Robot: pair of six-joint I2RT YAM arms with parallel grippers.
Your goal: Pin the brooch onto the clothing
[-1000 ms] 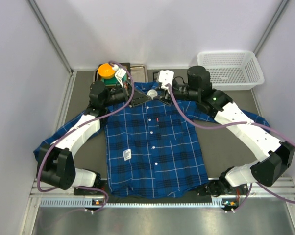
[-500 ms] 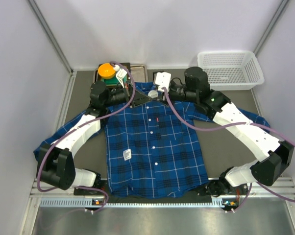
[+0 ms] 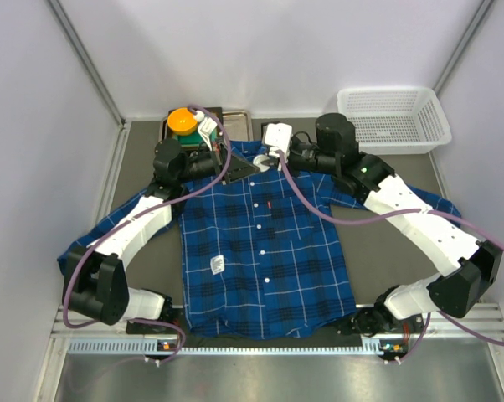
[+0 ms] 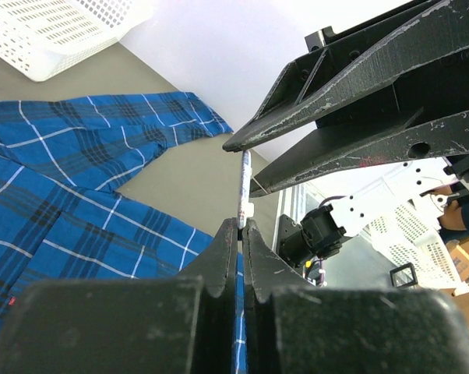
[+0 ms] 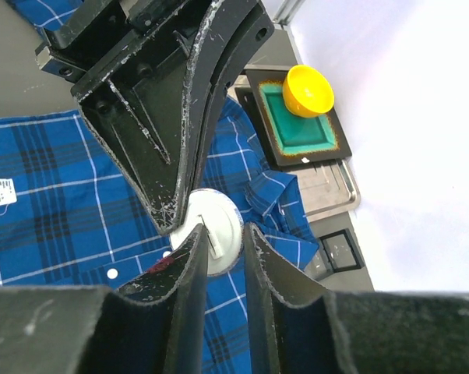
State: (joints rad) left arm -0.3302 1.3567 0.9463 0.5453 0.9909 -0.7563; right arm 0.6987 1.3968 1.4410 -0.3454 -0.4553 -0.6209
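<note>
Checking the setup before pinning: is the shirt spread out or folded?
Spread out: the plaid shirt lies flat, front up, both sleeves stretched out sideways.

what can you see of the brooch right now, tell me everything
The brooch is a small, thin round disc, pale grey-white on the face the right wrist camera shows, with a little white tab on it. Seen from the left wrist, it stands edge-on. The left gripper is clamped on its rim, holding it over the plaid shirt near the collar. The fingers of the right gripper flank it; whether they pinch it is unclear.
</note>
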